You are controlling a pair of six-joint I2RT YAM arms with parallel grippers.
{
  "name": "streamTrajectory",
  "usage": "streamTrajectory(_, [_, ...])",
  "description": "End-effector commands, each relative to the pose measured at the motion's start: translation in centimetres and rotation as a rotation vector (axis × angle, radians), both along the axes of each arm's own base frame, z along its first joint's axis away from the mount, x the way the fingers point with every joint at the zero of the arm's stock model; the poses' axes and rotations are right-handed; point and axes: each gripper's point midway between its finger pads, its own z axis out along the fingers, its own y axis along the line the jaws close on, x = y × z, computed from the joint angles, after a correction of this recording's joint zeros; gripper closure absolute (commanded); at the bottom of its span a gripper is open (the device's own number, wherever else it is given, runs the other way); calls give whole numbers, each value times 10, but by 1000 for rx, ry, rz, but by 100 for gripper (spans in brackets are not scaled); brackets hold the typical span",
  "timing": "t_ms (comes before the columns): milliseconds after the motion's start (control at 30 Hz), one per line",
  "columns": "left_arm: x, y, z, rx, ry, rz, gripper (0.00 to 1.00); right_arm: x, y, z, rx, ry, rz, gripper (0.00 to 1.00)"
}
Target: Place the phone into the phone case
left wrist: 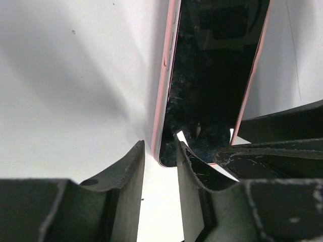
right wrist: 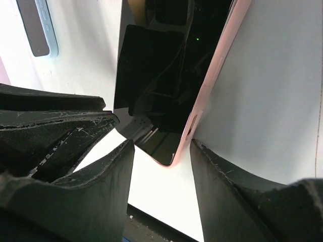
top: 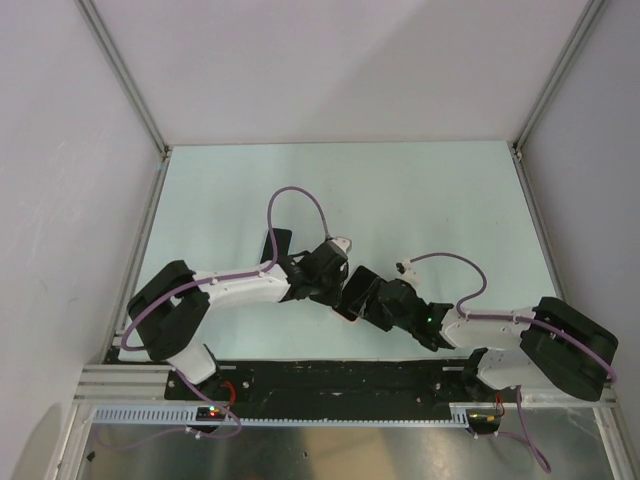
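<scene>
The phone, glossy black screen up, lies flat inside the salmon-pink phone case, which shows as a thin rim round it. My left gripper is open and straddles one near corner; its right finger overlaps the screen. My right gripper is open round the opposite corner of the phone, and its right finger touches the case's rim. From above both grippers meet over the phone and hide most of it.
A small dark slab with a light blue rim lies on the white table beyond the phone. The table's black front rail runs on the near side of the grippers. Grey walls close off the back and both sides.
</scene>
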Motion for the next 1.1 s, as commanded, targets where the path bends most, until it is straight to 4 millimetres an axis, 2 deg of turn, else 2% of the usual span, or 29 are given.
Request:
streamTrajectory(0, [9, 1, 10, 15, -56, -3, 64, -6, -17, -25, -109, 33, 2, 46])
streamTrajectory(433, [-6, -11, -3, 12, 5, -49, 69, -6, -16, -28, -116, 40, 5, 46])
streamTrajectory(500, [-7, -12, -3, 13, 6, -50, 73, -5, -16, -27, -116, 40, 6, 46])
streamTrajectory(633, [-7, -14, -1, 9, 3, -52, 89, -5, -15, -29, -121, 42, 10, 47])
streamTrajectory(733, [-8, -16, -3, 10, 10, -58, 98, -5, -14, -29, -124, 44, 13, 47])
streamTrajectory(1067, [-15, -15, -25, 50, 49, -61, 100, -5, -15, -31, -134, 45, 14, 47])
